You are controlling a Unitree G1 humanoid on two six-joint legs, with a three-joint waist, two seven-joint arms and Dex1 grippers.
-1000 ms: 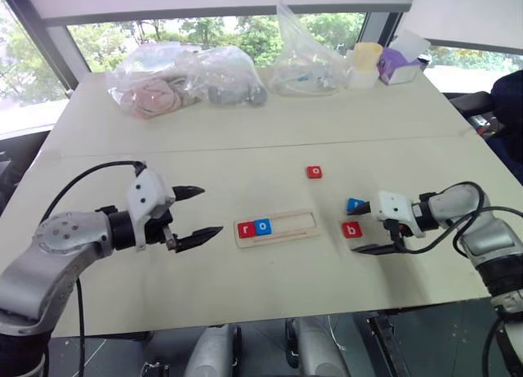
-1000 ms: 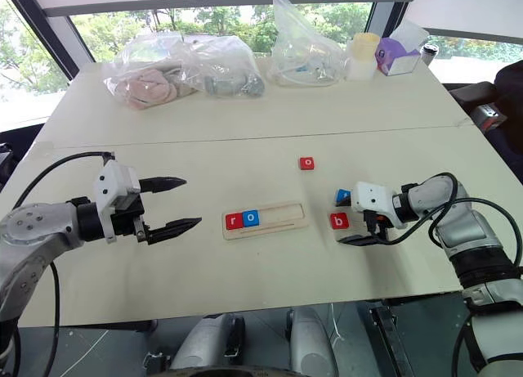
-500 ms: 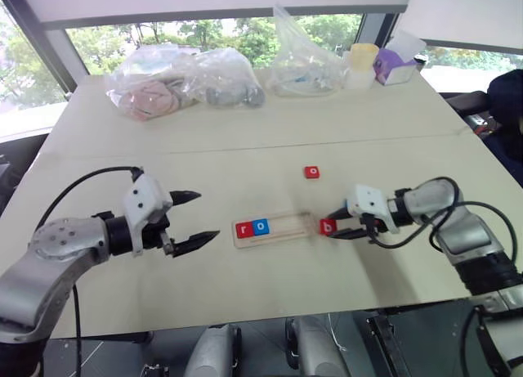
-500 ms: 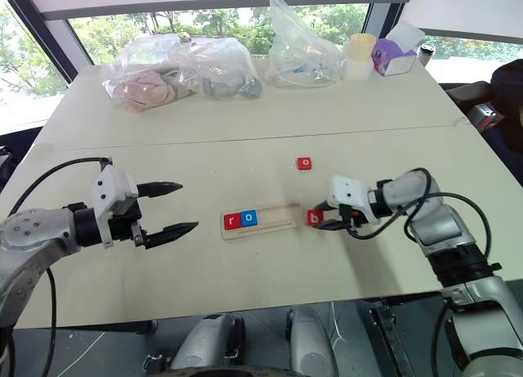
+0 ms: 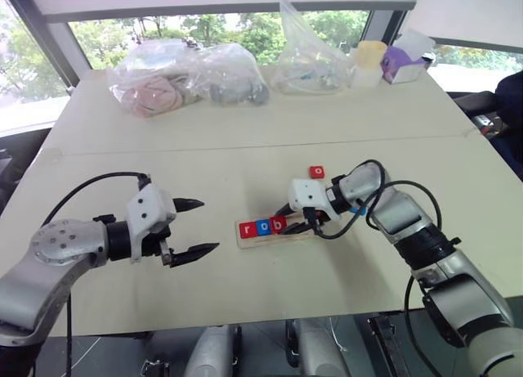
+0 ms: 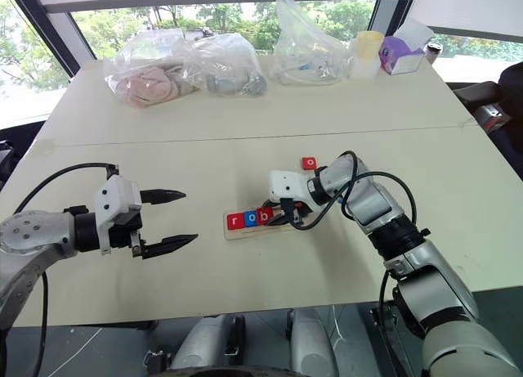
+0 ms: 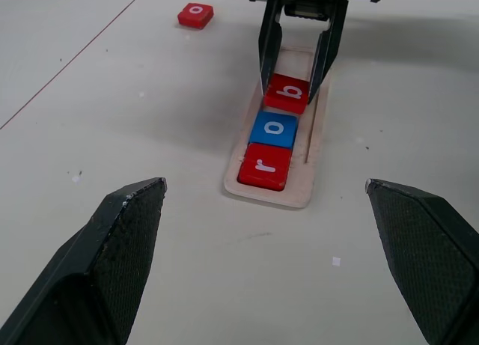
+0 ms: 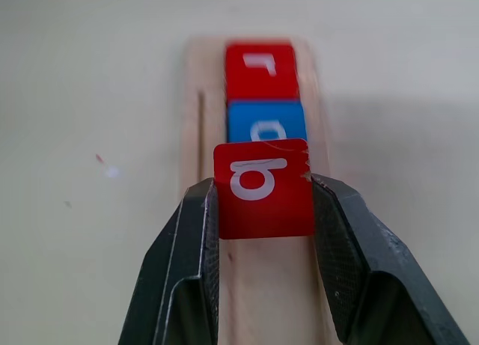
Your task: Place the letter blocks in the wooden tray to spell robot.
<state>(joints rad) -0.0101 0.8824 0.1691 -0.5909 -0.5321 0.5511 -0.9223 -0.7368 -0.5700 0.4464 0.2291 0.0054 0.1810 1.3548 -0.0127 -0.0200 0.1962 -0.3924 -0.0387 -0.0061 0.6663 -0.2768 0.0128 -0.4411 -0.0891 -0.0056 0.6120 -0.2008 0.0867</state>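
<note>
Right wrist view: red b block (image 8: 263, 188), pinched by the right gripper (image 8: 262, 210), now sits over the wooden tray (image 7: 318, 117) beside blue o (image 7: 273, 129), having left the table; left gripper (image 5: 194, 226) gapes, empty.

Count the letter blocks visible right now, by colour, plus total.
Red blocks: 3 — r and b over the wooden tray, b held in the right gripper, plus a loose o on the table.
Blue blocks: 2 — o in the tray, plus one on the table, partly hidden behind the right arm.
Total: 5
</note>
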